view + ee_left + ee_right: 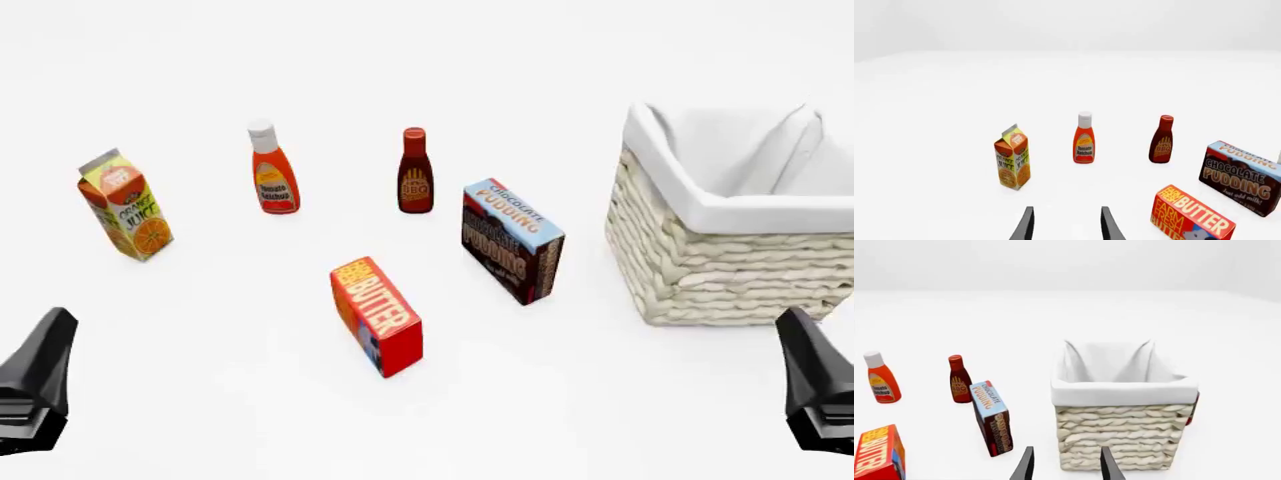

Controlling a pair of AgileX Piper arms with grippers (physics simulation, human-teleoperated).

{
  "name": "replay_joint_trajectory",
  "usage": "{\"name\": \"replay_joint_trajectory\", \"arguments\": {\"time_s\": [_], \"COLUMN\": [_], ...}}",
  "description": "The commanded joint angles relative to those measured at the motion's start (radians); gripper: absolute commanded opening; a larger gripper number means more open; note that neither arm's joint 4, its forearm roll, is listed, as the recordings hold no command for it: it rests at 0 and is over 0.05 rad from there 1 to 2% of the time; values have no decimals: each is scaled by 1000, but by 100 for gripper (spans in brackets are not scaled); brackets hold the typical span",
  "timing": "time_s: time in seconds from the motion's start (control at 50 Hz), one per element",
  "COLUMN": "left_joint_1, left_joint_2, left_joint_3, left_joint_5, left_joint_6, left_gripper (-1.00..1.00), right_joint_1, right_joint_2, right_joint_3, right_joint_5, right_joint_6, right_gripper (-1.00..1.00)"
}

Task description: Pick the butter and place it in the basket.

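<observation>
The butter (376, 315) is a small red-orange box with a blue end, standing on edge near the table's middle. My left gripper (54, 330) is low at the near left, well short of it and open. In the left wrist view the butter (1193, 215) lies ahead and off to one side of the empty fingers (1026, 226). The cream wicker basket (721, 275) with white lining stands at the right. My right gripper (795, 328) is open just in front of it. The right wrist view shows the basket (1121, 432) close ahead and the butter (877, 452) at the frame's edge.
A brown-and-blue chocolate pudding box (513, 240) stands between the butter and the basket. Behind them are a BBQ sauce bottle (415, 172), a ketchup bottle (272, 170) and an orange juice carton (124, 205) at the far left. A small red item (1194, 407) peeks from behind the basket.
</observation>
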Motion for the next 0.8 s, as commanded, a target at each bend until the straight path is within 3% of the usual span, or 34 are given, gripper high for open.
{"name": "replay_joint_trajectory", "arguments": {"time_s": [0.02,0.24,0.26,0.28,0.34,0.36,0.38,0.4,0.42,0.5,0.8], "left_joint_1": [0,0,0,0,0,0,0,0,0,0,0], "left_joint_2": [0,0,0,0,0,0,0,0,0,0,0], "left_joint_3": [0,0,0,0,0,0,0,0,0,0,0], "left_joint_5": [0,0,0,0,0,0,0,0,0,0,0], "left_joint_6": [0,0,0,0,0,0,0,0,0,0,0], "left_gripper": [100,100,100,100,100,100,100,100,100,100,100], "right_joint_1": [10,18,-151,-214,-208,-41,-41,-2,-56,-46,2], "right_joint_2": [8,19,-3,-3,-3,-3,-3,-3,-3,-3,-1], "right_joint_3": [-3,-2,-85,-117,-131,-142,-142,-210,-203,-171,-236], "right_joint_5": [-2,-6,79,106,122,61,61,111,230,214,330], "right_joint_6": [3,3,98,133,127,146,145,147,2,-9,-45], "right_gripper": [100,100,100,100,100,100,100,100,100,100,100]}}
